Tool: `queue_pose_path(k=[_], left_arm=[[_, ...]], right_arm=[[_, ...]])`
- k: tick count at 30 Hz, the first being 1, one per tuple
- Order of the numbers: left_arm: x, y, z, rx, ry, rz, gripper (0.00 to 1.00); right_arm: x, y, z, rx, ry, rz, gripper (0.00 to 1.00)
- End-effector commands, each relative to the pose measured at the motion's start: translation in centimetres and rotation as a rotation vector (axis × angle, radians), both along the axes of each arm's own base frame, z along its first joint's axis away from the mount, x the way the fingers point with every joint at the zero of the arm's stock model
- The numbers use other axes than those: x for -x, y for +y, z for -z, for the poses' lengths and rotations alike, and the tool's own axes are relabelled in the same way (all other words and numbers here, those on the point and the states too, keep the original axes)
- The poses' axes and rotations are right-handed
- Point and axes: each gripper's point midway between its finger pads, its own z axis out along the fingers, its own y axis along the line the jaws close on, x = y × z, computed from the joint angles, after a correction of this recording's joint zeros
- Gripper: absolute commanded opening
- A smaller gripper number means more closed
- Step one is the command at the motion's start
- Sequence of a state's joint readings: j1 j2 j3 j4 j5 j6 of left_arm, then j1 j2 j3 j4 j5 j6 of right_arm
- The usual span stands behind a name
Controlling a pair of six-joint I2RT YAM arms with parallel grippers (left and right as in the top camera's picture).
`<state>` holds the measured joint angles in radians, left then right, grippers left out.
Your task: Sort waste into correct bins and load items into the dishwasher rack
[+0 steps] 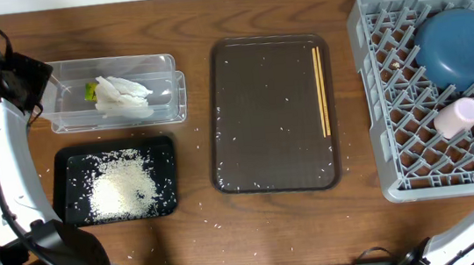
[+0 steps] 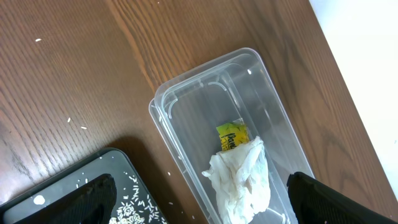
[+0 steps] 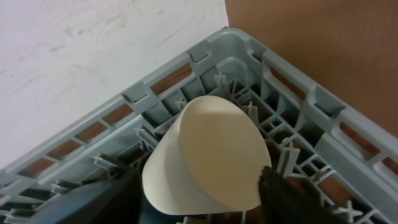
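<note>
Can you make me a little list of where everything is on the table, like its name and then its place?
clear tub: holds the tissue and snack wrapper
black tray: rice heaped inside
brown tray: chopsticks along its right edge
rack: dark-blue dish, pink cup, white cup
left tool: open, above the clear tub
right tool: one finger each side of the white cup; grip unclear

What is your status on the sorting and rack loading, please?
Left gripper open over clear tub. Right gripper straddling white cup in rack, grip unclear. Chopsticks on brown tray, not yet loaded. No obstruction seen.
</note>
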<state>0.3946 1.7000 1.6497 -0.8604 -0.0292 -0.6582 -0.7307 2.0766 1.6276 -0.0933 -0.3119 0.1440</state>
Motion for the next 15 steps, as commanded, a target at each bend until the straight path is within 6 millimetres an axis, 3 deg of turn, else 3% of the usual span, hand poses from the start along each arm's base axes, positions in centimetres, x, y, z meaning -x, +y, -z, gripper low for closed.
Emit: queue_pose_path(k=[1, 7, 15], left_arm=[[0.1, 0.1, -0.5, -0.001, -0.011, -0.01, 0.91], [0.1, 0.1, -0.5, -0.001, -0.011, -0.01, 0.91], [0.1, 0.1, -0.5, -0.001, -0.011, -0.01, 0.91]], right_arm=[[0.3, -0.6, 1.1, 0.02, 0.032, 0.009, 0.49], [-0.1, -0.3, 3.0, 0.006, 0.058, -0.006, 0.46], [0.3, 0.3, 4.0, -0.005, 0.104, -0.03, 0.42]])
